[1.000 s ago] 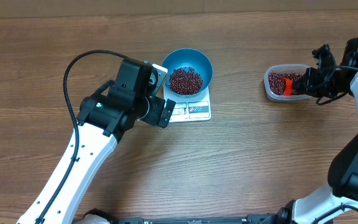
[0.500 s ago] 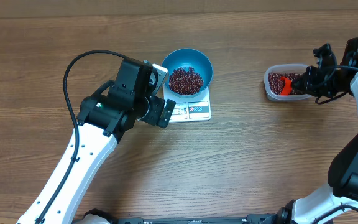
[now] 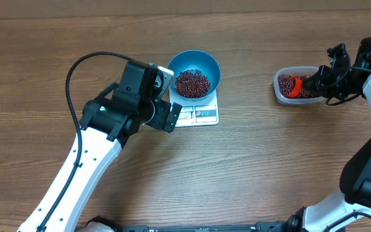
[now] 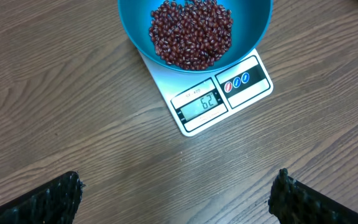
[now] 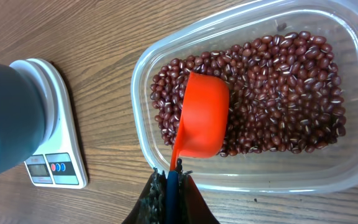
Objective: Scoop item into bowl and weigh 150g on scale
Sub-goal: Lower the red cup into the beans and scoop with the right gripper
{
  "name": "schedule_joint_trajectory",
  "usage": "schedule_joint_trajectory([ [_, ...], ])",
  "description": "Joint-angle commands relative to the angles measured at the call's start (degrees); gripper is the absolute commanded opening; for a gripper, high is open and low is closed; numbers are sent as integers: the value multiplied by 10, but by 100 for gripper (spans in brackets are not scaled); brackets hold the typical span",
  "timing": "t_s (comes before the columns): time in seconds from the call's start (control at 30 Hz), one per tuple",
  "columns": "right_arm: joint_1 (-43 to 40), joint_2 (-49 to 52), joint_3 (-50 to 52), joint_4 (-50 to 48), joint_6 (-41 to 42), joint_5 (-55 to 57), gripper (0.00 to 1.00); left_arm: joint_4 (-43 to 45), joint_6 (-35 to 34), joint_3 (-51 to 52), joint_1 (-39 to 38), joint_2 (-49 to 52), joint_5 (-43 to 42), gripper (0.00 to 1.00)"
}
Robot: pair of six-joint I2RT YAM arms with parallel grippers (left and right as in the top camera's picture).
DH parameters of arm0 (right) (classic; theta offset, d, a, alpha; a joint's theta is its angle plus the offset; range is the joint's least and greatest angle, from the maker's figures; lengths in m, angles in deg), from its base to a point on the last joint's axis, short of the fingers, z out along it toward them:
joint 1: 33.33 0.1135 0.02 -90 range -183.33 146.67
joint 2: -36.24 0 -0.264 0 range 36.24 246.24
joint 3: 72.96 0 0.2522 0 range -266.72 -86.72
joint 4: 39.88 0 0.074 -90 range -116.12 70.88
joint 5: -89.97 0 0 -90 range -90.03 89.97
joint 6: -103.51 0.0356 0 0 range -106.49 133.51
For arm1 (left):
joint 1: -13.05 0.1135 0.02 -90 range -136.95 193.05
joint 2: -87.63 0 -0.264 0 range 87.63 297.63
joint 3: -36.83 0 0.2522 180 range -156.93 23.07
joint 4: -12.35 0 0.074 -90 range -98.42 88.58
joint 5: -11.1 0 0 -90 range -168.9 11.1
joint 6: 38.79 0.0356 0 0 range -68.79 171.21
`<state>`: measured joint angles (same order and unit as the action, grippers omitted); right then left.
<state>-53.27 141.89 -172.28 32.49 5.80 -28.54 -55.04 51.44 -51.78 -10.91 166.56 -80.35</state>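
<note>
Beans [image 5: 278,99], small, dark red-brown, light and loose, would likely roll rather than be gripped, so the right jaws pinch the thin handle of an orange plastic scoop [image 5: 202,115] in the clear rectangular tub [image 5: 143,124], others heap in the round blue bowl [image 4: 250,31] on the flat white scale [image 4: 241,78], left jaws wide and empty

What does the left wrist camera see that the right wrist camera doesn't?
Only left wrist: small dark red-brown beans heaped in the round blue bowl, readable digits on the flat white scale, the open left end effector. Only right wrist: a clear plastic tub of beans and an orange plastic scoop held by the shut right end effector. Both: bowl on scale, wooden table.
</note>
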Motion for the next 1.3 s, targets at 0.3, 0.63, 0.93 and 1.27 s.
schedule_joint_trajectory([
  [0.3,-14,15,-3,-8,2,-64,4,1,11,-8,0,5,2,100],
  [0.63,-62,15,-3,8,-5,-92,4,1,11,-8,0,5,2,100],
  [0.93,-101,15,-3,33,-55,-154,4,1,11,-8,0,5,2,100],
  [1.27,-123,15,-3,41,-61,-158,4,1,11,-8,0,5,2,100],
])
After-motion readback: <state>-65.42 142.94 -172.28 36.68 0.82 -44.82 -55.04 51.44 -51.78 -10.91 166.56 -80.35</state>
